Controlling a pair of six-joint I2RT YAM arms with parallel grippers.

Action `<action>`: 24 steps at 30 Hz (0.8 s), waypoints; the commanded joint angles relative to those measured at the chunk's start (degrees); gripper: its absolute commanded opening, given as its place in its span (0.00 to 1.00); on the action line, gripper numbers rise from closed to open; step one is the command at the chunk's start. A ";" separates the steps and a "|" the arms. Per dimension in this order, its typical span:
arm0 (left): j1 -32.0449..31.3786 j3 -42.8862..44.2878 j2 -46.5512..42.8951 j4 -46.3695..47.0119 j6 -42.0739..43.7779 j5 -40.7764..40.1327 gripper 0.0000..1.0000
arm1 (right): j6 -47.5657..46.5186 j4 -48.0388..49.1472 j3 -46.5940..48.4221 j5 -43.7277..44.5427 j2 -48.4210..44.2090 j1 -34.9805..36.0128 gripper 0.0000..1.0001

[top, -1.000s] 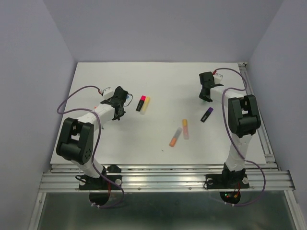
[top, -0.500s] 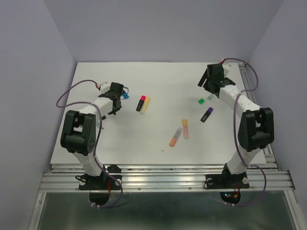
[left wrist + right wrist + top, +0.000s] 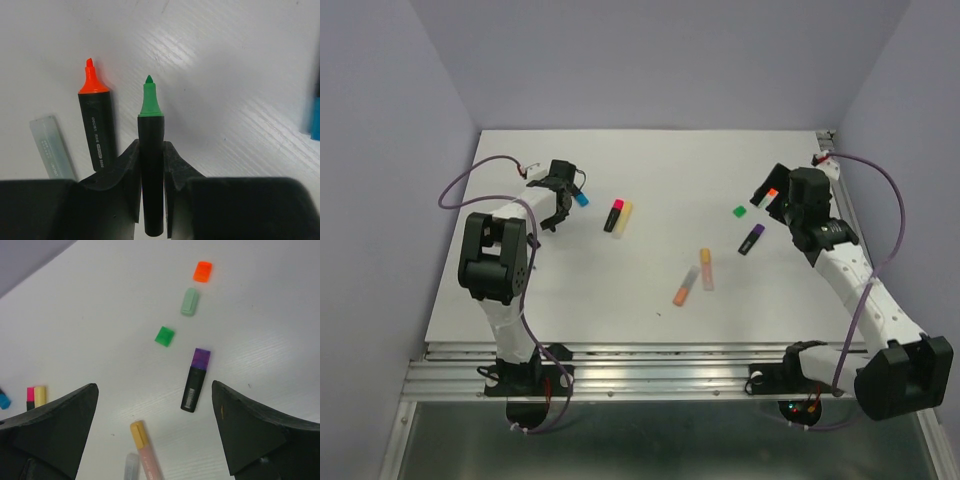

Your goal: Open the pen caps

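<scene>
My left gripper is shut on a black highlighter body whose green tip is bare. Next to it lie an uncapped orange-tipped pen and a pale clear pen body. In the top view the left gripper sits at the table's far left, by a blue cap. My right gripper stands wide open and holds nothing. Beyond it on the table lie loose pen caps: a green cap, a mint cap and an orange cap. A purple-capped black pen lies just below the green cap.
Pink- and yellow-capped pens lie side by side at mid table. Two pastel pens, one with a yellow cap and one orange-ended, lie nearer the front. The table's right edge rail runs close to the right arm.
My right gripper opened and the green cap now lies on the table; that arm swung back toward the right. The left gripper shifted slightly left and back, still holding the pen.
</scene>
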 commanded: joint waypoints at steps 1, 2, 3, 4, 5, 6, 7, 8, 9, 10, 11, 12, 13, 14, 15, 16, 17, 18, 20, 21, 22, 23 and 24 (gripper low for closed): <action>0.89 2.74 0.18 -4.06 -0.68 -2.85 0.32 | -0.01 -0.24 -5.57 0.28 -8.63 -0.29 1.00; 0.98 3.18 0.62 -4.93 -1.03 -3.11 0.36 | -0.27 -1.64 -5.92 0.98 -9.70 -0.37 1.00; 0.98 3.36 0.88 -5.29 -1.20 -3.38 0.43 | -0.62 -2.26 -6.62 1.25 -10.50 -0.29 1.00; 0.90 3.36 0.97 -5.47 -1.55 -3.47 0.46 | -0.80 -2.62 -6.97 1.77 -11.20 -0.29 1.00; 0.90 3.01 0.80 -5.47 -1.64 -3.21 0.47 | -1.07 -3.23 -7.41 2.82 -12.51 -0.37 1.00; 0.90 2.83 0.71 -5.47 -1.65 -3.20 0.48 | -1.33 -3.41 -8.11 3.44 -13.05 -0.29 1.00; 0.98 2.66 0.62 -5.47 -1.82 -3.03 0.49 | -1.59 -3.41 -8.55 4.06 -13.57 -0.29 1.00; 0.98 2.31 0.27 -5.47 -1.82 -2.94 0.49 | -1.60 -3.50 -8.99 5.72 -14.28 -0.37 1.00; 0.98 2.04 -0.34 -5.73 -1.82 -2.68 0.49 | -1.60 -3.41 -9.69 6.86 -14.89 -0.37 1.00; 0.98 2.04 -0.35 -5.73 -1.82 -2.50 0.49 | -1.60 -3.41 -10.14 6.88 -14.90 -0.37 1.00; 0.90 1.78 -1.39 -5.73 -1.65 -2.07 0.49 | -1.60 -3.06 -10.40 7.22 -15.25 -0.29 1.00; 0.90 1.60 -2.18 -5.65 -1.38 -1.71 0.52 | -1.60 -2.97 -10.58 7.23 -15.34 -0.37 1.00; 0.90 0.90 -3.93 -5.04 -1.12 -0.67 0.53 | -1.68 -2.62 -10.75 6.53 -15.42 -0.29 1.00; 0.98 0.55 -4.99 -4.60 -0.68 0.30 0.58 | -1.94 -2.53 -10.84 6.26 -15.60 -0.29 1.00; 0.98 0.20 -6.13 -3.90 -0.33 1.27 0.61 | -2.03 -2.53 -10.84 6.09 -15.60 -0.29 1.00; 0.90 -0.24 -7.19 -3.11 0.02 2.67 0.65 | -2.03 -2.36 -10.93 6.00 -15.69 -0.37 1.00; 0.90 -1.11 -9.20 -1.01 1.33 6.16 0.69 | -2.12 -2.10 -11.28 6.08 -15.78 -0.29 1.00; 0.90 -1.38 -10.09 -0.12 1.95 9.33 0.76 | -2.12 -2.01 -11.37 6.08 -15.95 -0.29 1.00; 0.90 -0.95 -11.59 1.03 2.39 11.54 0.91 | -2.21 -1.57 -11.98 6.17 -16.13 -0.37 1.00; 0.90 -0.60 -11.68 1.73 2.48 12.00 0.92 | -2.21 -1.48 -12.25 6.09 -16.22 -0.29 1.00; 0.90 1.32 -10.90 1.74 2.57 11.83 0.92 | -2.21 -1.30 -12.42 6.17 -16.39 -0.37 1.00; 0.90 2.73 -10.11 1.21 2.57 11.74 0.98 | -2.21 -1.22 -12.43 6.00 -16.39 -0.37 1.00; 0.90 4.57 -9.06 0.43 2.57 11.74 0.98 | -2.30 -1.13 -12.69 5.91 -16.39 -0.29 1.00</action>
